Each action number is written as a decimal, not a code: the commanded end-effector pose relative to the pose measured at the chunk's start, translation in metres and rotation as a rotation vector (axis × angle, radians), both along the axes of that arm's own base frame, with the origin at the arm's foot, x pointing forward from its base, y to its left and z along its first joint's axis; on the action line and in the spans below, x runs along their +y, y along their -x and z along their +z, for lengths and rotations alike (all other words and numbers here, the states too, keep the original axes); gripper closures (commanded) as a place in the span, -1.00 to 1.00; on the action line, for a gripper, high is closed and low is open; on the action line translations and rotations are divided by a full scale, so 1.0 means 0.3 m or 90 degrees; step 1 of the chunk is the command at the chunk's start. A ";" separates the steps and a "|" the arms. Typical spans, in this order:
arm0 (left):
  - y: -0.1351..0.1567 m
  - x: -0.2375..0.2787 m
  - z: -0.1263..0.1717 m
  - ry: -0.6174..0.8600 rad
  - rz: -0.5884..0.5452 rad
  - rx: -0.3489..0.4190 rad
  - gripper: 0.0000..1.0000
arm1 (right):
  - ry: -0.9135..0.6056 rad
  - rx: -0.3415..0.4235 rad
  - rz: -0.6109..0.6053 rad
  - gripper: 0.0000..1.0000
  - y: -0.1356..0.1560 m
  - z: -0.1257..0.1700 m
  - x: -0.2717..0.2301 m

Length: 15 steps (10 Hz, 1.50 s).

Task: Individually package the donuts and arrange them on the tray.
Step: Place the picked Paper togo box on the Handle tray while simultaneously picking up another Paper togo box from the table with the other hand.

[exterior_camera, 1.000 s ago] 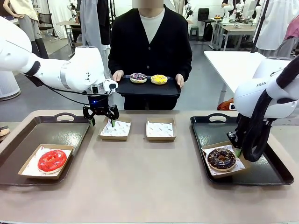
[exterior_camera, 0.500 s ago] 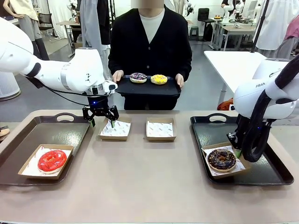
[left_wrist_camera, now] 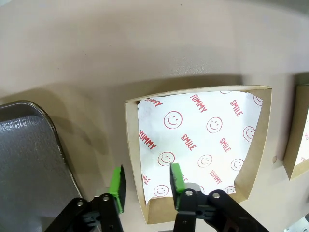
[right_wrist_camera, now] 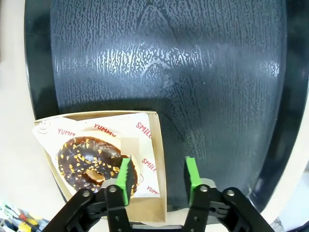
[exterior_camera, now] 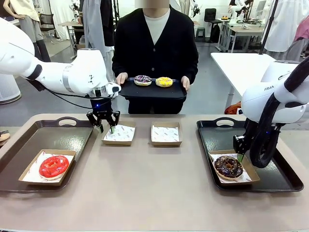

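On the far side of the table (exterior_camera: 154,193) a person (exterior_camera: 154,43) stands holding a small black tray (exterior_camera: 149,93) with a hand (exterior_camera: 121,77) at each end, and on it sit the purple donut (exterior_camera: 142,79) with sprinkles and the yellow donut (exterior_camera: 164,81), side by side. Down on the table, the red donut (exterior_camera: 53,166) lies in a paper-lined cardboard box (exterior_camera: 29,180) at the near end of the left tray (exterior_camera: 48,135). The chocolate donut (exterior_camera: 228,165) lies in a box of its own (exterior_camera: 251,175) on the right tray (exterior_camera: 275,179). Between the two trays stand two more lined boxes, a left box (exterior_camera: 117,142) and a middle box (exterior_camera: 166,143), close together but apart. The left gripper (left_wrist_camera: 145,181) hangs low over the left box at the corner nearest the left tray. From its wrist I can see the jaws partly apart and straddling the box's side wall, one green pad over the printed paper inside and the other outside over the bare table, with neither pad pressed on the cardboard. The right gripper (right_wrist_camera: 157,169) hovers at the edge of the chocolate donut's box with its jaws standing wide. One pad is over the donut's rim, the other is out over the dark tray, and the box wall runs between them unpinched.
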<state>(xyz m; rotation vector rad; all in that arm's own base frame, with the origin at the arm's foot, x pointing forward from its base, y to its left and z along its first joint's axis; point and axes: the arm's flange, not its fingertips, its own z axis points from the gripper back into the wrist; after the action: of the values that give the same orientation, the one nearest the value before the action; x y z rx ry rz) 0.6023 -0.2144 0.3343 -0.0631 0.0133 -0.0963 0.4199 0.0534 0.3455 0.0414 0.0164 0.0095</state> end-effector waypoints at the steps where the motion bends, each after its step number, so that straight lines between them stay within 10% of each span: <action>1: -0.011 0.001 0.004 -0.002 0.009 0.000 1.00 | -0.008 -0.003 0.001 -0.90 0.006 -0.002 -0.002; 15: -0.003 -0.019 0.063 -0.011 0.006 0.035 1.00 | -0.090 -0.037 0.008 -1.00 0.121 0.151 -0.079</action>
<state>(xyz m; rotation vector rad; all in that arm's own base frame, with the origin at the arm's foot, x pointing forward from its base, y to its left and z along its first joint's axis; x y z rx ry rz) 0.6006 -0.2166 0.3393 -0.0541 0.0436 -0.0934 0.4044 0.0402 0.3757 0.1045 -0.0299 -0.0046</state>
